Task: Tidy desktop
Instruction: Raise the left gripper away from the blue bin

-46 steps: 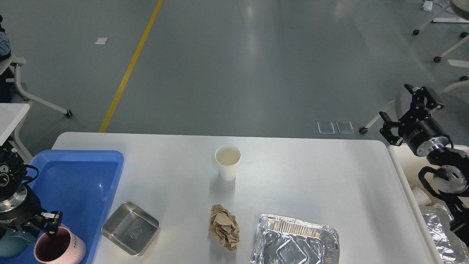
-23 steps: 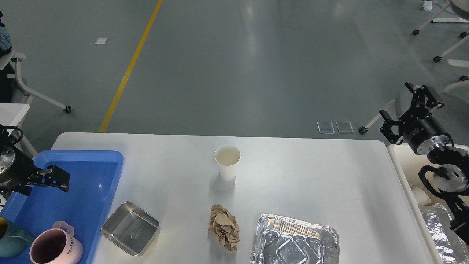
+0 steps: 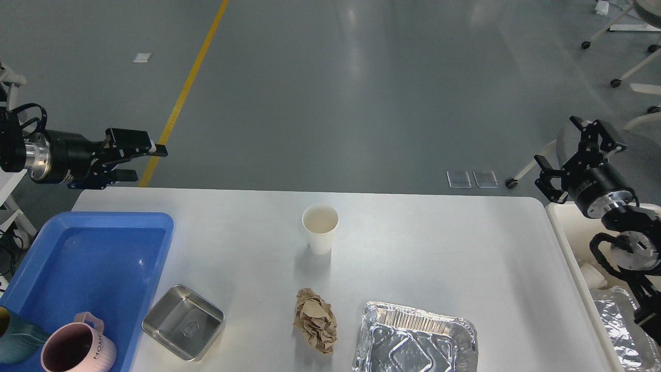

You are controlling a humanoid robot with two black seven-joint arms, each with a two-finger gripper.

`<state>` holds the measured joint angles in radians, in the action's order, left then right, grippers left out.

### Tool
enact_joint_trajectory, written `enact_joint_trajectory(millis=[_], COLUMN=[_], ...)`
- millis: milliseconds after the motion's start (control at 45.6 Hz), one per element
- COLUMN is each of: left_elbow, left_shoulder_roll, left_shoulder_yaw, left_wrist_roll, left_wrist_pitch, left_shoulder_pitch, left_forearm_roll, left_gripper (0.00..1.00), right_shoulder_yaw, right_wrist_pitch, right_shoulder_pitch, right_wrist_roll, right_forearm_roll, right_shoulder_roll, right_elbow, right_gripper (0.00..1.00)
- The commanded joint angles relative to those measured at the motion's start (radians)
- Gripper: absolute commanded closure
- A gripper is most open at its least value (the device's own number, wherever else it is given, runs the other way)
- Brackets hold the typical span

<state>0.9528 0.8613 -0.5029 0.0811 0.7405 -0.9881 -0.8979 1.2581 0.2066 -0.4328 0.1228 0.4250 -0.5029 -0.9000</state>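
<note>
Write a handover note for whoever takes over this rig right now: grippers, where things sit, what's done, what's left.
Left gripper: open, empty, raised over the desktop's far left corner.
Right gripper: open, empty, off the right edge above the cream bin.
Done: pink mug and a teal mug sit in the blue tray; foil already in the bin.
Left on the desktop: paper cup upright at centre, crumpled brown paper, steel tin beside the tray, foil tray at the near edge.
</note>
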Motion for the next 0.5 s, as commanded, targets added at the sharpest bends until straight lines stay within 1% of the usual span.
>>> enact_joint_trajectory(millis=[0, 44, 66, 110, 263, 351, 416, 482], left_elbow=[0.001, 0.001, 0.003, 0.003, 0.003, 0.009, 0.026, 0.050], left_shoulder_roll=[-0.022, -0.031, -0.033, -0.034, -0.028, -0.008, 0.028, 0.068], left_shoulder_yaw=[-0.034, -0.060, -0.069, -0.083, -0.088, -0.098, -0.083, -0.080], left_wrist_roll=[0.092, 0.114, 0.126, 0.127, 0.134, 0.134, 0.129, 0.123], left_wrist_pitch=[-0.125, -0.185, -0.244, -0.276, -0.291, -0.276, -0.265, -0.230], left_shoulder_pitch=[0.002, 0.006, 0.014, 0.023, 0.029, 0.029, 0.029, 0.029], left_forearm_roll=[0.004, 0.005, 0.007, 0.008, 0.005, 0.008, 0.008, 0.007], left_gripper=[0.03, 0.03, 0.03, 0.03, 0.03, 0.03, 0.03, 0.03], right_shoulder_yaw=[0.000, 0.000, 0.000, 0.000, 0.000, 0.000, 0.000, 0.000], right_wrist_pitch=[0.000, 0.000, 0.000, 0.000, 0.000, 0.000, 0.000, 0.000], right_shoulder_pitch=[0.008, 0.008, 0.008, 0.008, 0.008, 0.011, 0.013, 0.014], right_wrist_roll=[0.000, 0.000, 0.000, 0.000, 0.000, 0.000, 0.001, 0.000], right_forearm_roll=[0.000, 0.000, 0.000, 0.000, 0.000, 0.000, 0.000, 0.000], right_shoulder_roll=[-0.008, -0.011, -0.011, -0.011, -0.011, -0.011, -0.011, -0.011], right_elbow=[0.001, 0.001, 0.001, 0.000, 0.001, 0.000, 0.001, 0.001], right_gripper=[0.00, 0.00, 0.00, 0.00, 0.00, 0.00, 0.00, 0.00])
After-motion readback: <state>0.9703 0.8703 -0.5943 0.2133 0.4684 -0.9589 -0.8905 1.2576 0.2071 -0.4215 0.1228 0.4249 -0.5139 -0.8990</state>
